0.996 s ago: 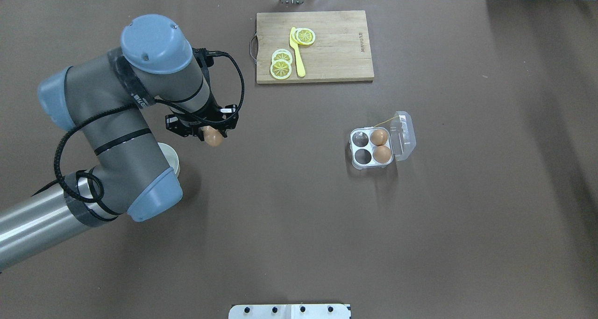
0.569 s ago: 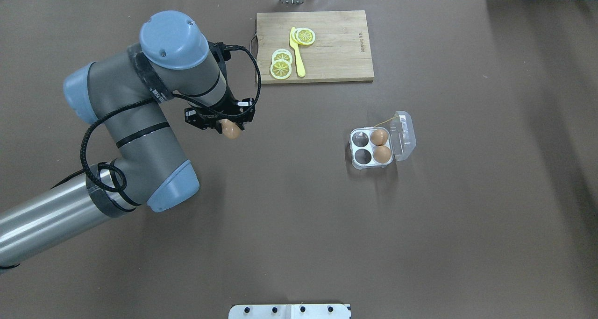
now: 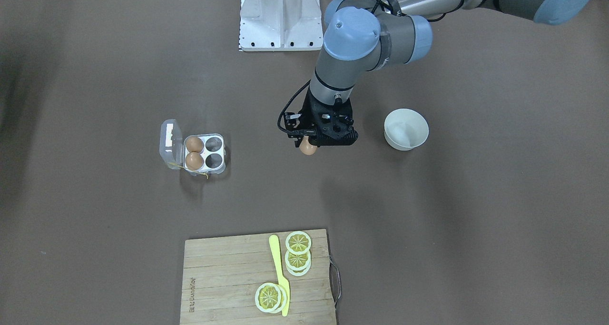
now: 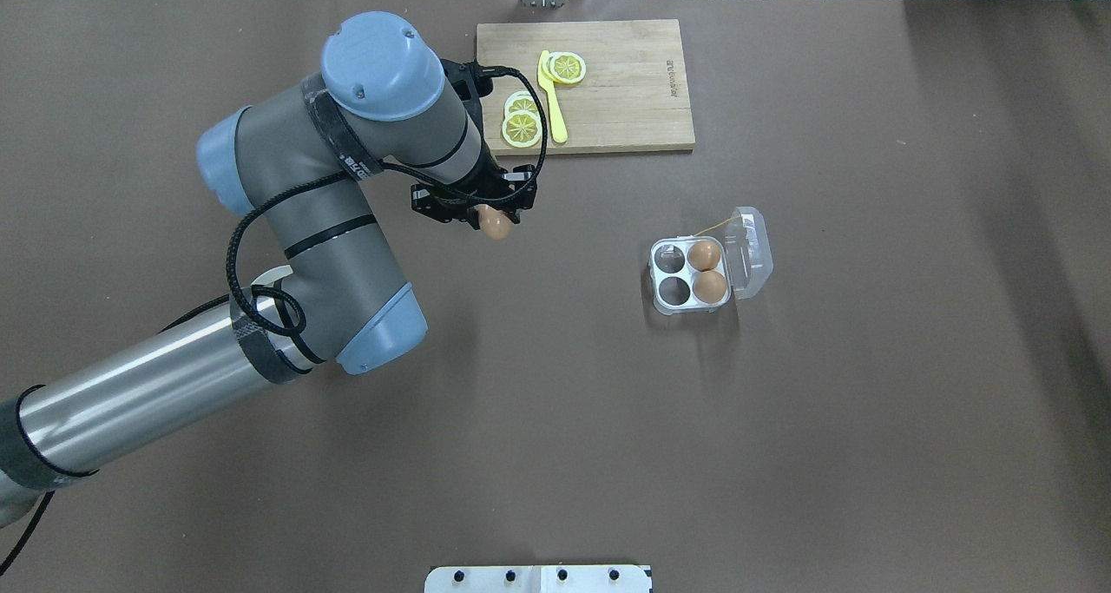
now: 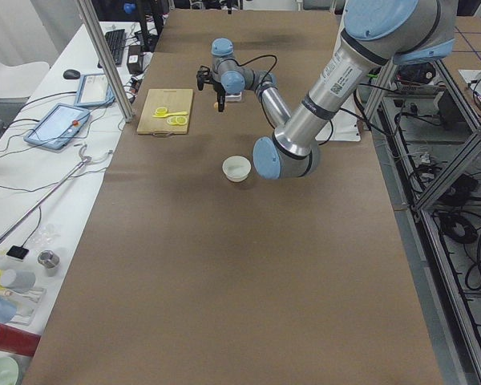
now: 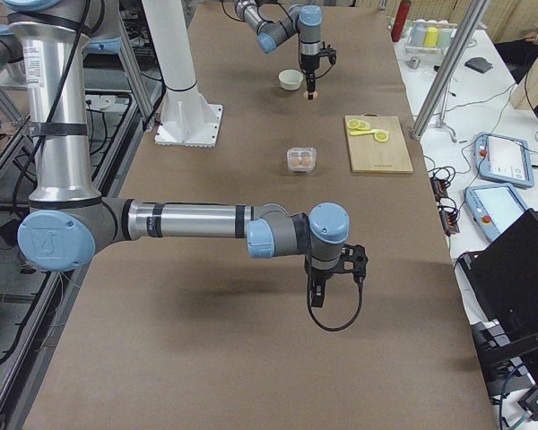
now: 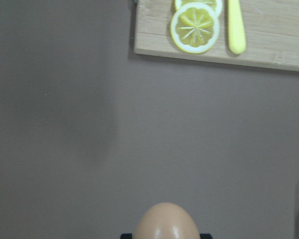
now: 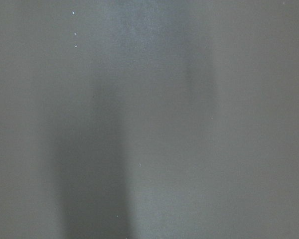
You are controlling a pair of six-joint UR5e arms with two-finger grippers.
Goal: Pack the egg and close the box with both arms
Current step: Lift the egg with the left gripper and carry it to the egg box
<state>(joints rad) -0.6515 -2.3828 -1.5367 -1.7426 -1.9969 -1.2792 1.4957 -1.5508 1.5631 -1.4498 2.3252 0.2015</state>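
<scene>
My left gripper (image 4: 491, 219) is shut on a brown egg (image 4: 496, 225) and holds it above the table, left of the box and just below the cutting board's near left corner. The egg also shows in the front view (image 3: 308, 147) and at the bottom of the left wrist view (image 7: 167, 222). The clear box (image 4: 667, 273) lies open, lid (image 4: 752, 250) folded out to the right. Two eggs (image 4: 705, 255) fill its right cups; its left cups are empty. My right gripper (image 6: 318, 292) shows only in the right side view, far from the box; I cannot tell its state.
A wooden cutting board (image 4: 621, 98) with lemon slices (image 4: 522, 127) and a yellow knife (image 4: 553, 98) lies at the far edge. A white bowl (image 3: 406, 129) stands behind the left arm. The white stand (image 3: 279, 15) is at the robot's base.
My left arm has carried the egg to the right and a little farther from the robot, away from the bowl and toward the box. The box and its eggs have not moved.
</scene>
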